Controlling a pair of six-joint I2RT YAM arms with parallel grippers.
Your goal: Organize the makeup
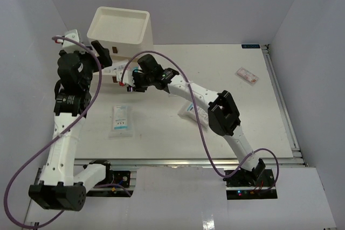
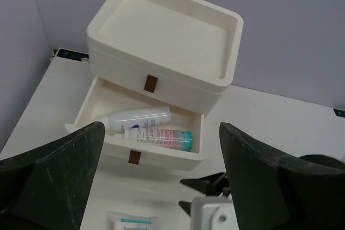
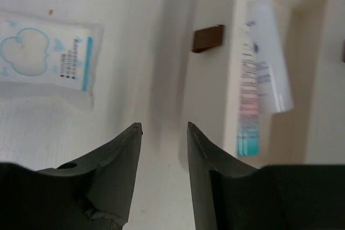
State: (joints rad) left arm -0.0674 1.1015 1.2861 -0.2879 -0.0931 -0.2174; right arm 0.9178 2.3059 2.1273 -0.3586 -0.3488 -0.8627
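Note:
Two white tubes lie in the pulled-out lower drawer (image 2: pixel 86 112): a plain one (image 2: pixel 137 117) and one with a pink and teal end (image 2: pixel 164 136). They show blurred in the right wrist view, plain (image 3: pixel 269 63) and coloured (image 3: pixel 248 106). My left gripper (image 2: pixel 161 127) hangs wide open above the drawer, holding nothing. My right gripper (image 3: pixel 164 126) stands just in front of the drawer, its jaws a narrow gap apart with only table between them. A white-blue sachet (image 1: pixel 121 120) lies on the table, also near the right gripper (image 3: pixel 46 52). A pink-white packet (image 1: pixel 247 75) lies far right.
The white drawer box (image 1: pixel 121 25) stands at the back left, with a shallow tray top and brown tab handles (image 3: pixel 207 37). Another flat pack (image 1: pixel 191 110) lies partly under the right arm. Walls close in on the left, back and right.

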